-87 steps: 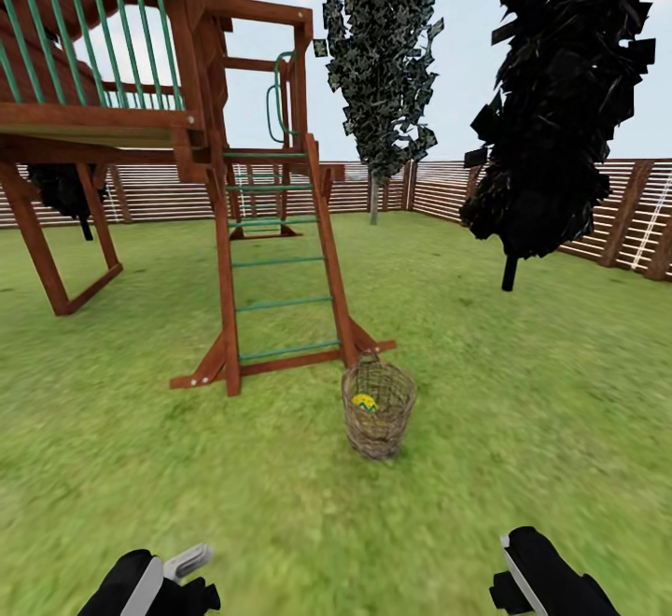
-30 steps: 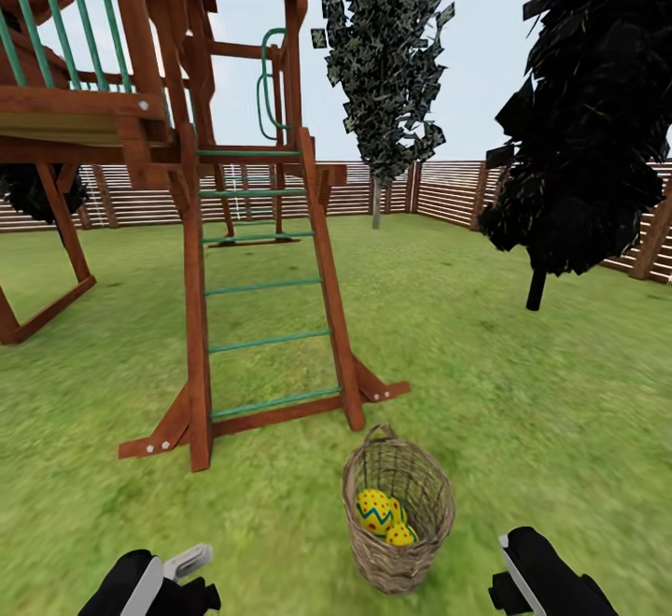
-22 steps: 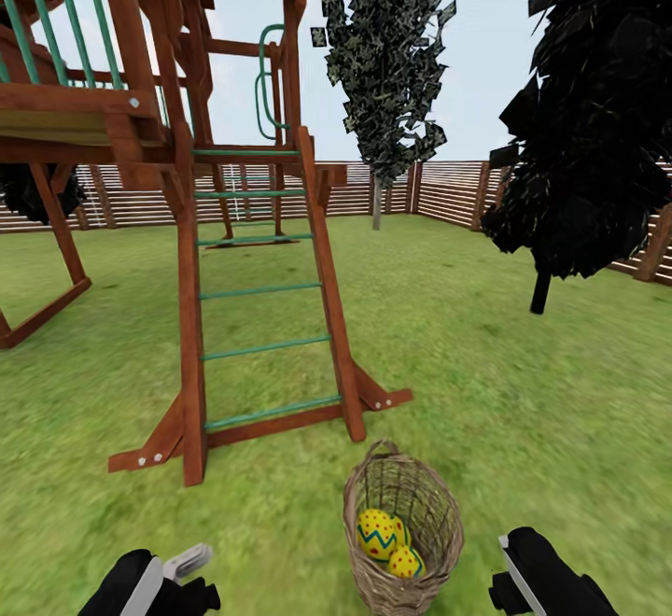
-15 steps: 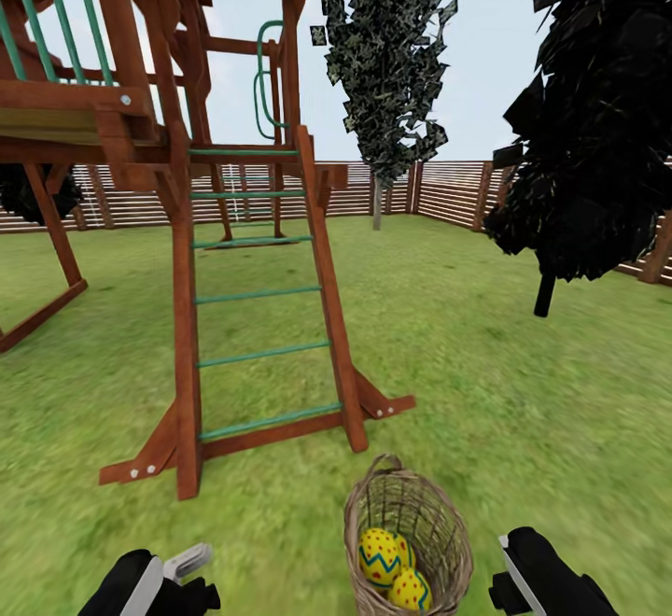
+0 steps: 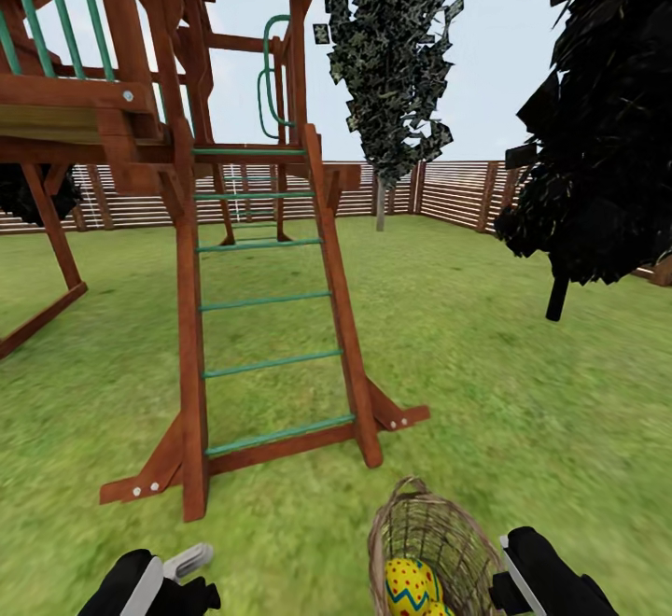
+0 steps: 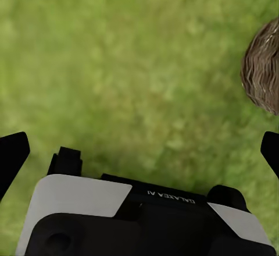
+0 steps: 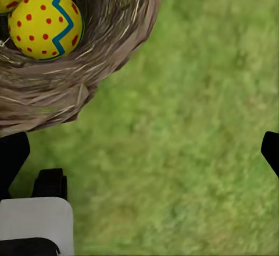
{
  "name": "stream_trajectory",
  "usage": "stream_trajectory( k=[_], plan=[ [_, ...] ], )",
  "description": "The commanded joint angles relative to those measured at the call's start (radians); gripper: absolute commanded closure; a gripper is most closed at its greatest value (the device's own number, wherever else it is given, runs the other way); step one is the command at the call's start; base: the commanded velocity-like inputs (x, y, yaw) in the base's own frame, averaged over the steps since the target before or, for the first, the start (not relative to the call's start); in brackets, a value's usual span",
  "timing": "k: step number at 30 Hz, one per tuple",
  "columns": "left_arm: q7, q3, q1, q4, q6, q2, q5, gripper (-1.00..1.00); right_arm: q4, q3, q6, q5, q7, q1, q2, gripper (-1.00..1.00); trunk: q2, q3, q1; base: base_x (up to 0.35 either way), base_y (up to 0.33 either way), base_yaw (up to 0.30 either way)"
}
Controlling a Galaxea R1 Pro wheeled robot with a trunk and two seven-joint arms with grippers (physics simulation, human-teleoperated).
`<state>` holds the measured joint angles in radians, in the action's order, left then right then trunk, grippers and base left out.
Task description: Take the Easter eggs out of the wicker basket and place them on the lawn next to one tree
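Easter eggs (image 5: 413,586) are seen inside the wicker basket (image 5: 439,541) at 6 o'clock of the head view, on the lawn (image 5: 485,364); three eggs (image 7: 43,23) are made out, two of them only partly in the right wrist view. Nothing has been taken out, so all picking and placing is judged left. The right gripper (image 7: 139,151) is held wide open beside the basket rim, over grass. The left gripper (image 6: 139,151) is open too, empty. A play-tower ladder (image 5: 266,299) stands at 11 o'clock; dark columnar trees (image 5: 597,112) at 2 o'clock.
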<state>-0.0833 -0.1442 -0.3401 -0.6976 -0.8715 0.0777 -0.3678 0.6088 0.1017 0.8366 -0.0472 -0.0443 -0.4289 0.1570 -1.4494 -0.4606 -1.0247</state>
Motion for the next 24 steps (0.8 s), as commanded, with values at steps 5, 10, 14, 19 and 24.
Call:
stream_trajectory(
  k=[5, 10, 14, 19, 24],
  plan=[
    [-0.009, -0.001, 0.0, -0.001, -0.004, 0.0, -0.011, -1.0, 0.002, 0.006, 0.006, -0.003, 0.0, -0.001, 0.001, -1.0, -0.001, -0.001, 0.0, 0.097, 0.011, 0.0],
    [-0.009, -0.001, 0.0, -0.001, -0.004, 0.0, -0.011, -1.0, 0.001, 0.006, 0.006, -0.003, 0.0, -0.001, 0.001, -1.0, -0.001, -0.001, 0.0, 0.265, 0.001, 0.0],
    [-0.009, -0.001, 0.0, -0.002, -0.004, -0.001, -0.011, -1.0, 0.001, 0.006, 0.006, -0.003, 0.0, -0.001, 0.0, -1.0, -0.001, -0.001, 0.0, 0.054, 0.014, 0.0],
    [-0.009, -0.002, 0.0, -0.002, 0.0, 0.0, -0.011, -1.0, 0.001, 0.006, 0.006, -0.003, 0.0, -0.001, 0.0, -1.0, -0.001, -0.001, 0.0, 0.008, 0.187, 0.0],
    [-0.009, -0.003, 0.0, -0.002, 0.003, 0.0, -0.011, -1.0, 0.001, 0.006, 0.006, -0.003, 0.0, -0.001, -0.001, -1.0, -0.001, -0.001, 0.0, 0.001, 0.137, 0.0]
  ],
)
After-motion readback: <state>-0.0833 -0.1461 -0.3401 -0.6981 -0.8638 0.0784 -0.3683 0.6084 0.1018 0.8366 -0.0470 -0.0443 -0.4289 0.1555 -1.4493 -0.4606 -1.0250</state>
